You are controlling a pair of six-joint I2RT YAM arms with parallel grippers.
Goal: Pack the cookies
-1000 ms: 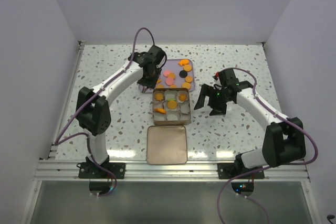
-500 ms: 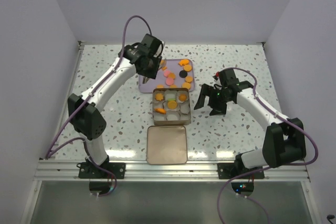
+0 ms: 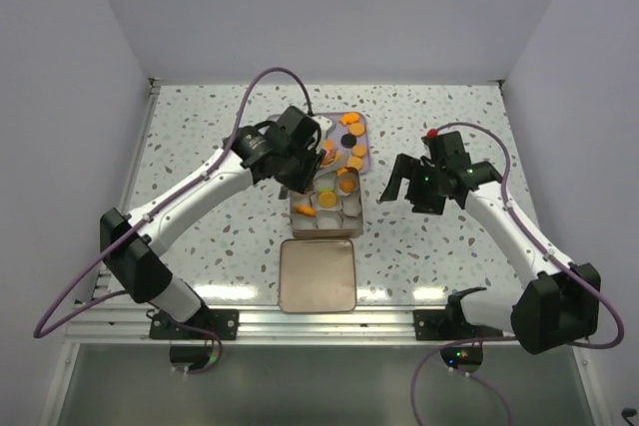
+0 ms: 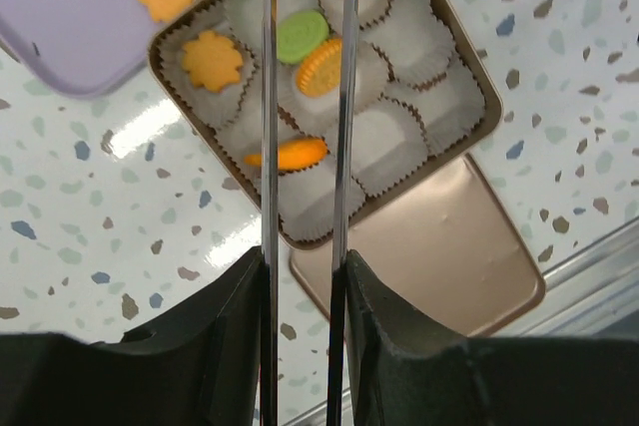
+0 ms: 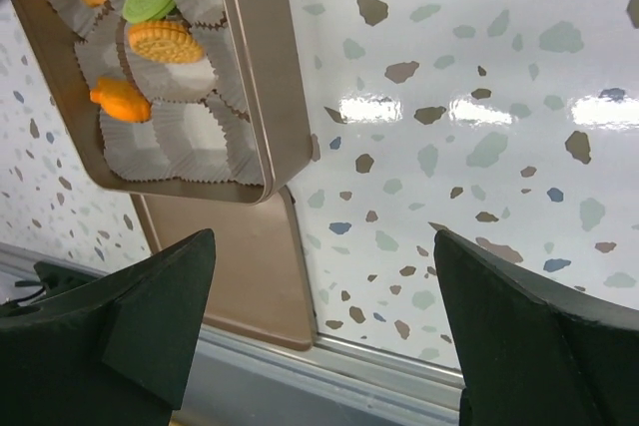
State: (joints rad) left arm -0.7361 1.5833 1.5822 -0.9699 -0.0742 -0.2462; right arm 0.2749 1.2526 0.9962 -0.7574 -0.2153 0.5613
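My left jaws [image 3: 302, 177] hang over the far-left part of the tin [image 4: 486, 97], the two thin blades set close with only a narrow gap between them. Their tips run out of the top of the wrist view, so I cannot tell whether anything is pinched there.

Just beyond the tin lies the purple tray [image 4: 70, 27], where most of the cookies [image 3: 357, 151] lie loose. A few are already in the tin's paper cups [image 4: 419, 47]: a flower-shaped cookie [image 4: 212, 59] in a corner cup, a green cookie [image 4: 303, 35], a ridged orange cookie [image 4: 324, 67] just beside it, and a tilted orange cookie [image 4: 290, 154] leaning in its cup. Several cups are unfilled. The lid [image 3: 318, 274] lies on the table [image 3: 429, 246] on the near side of the tin.

I judge these discs light, stiff and thin, probably brittle, and likely to slip between smooth blades. I would take each one across its rim with a gentle squeeze.

To the right, my right jaws [image 3: 414, 187] hover above bare table beside the tin, spread wide and holding nothing.
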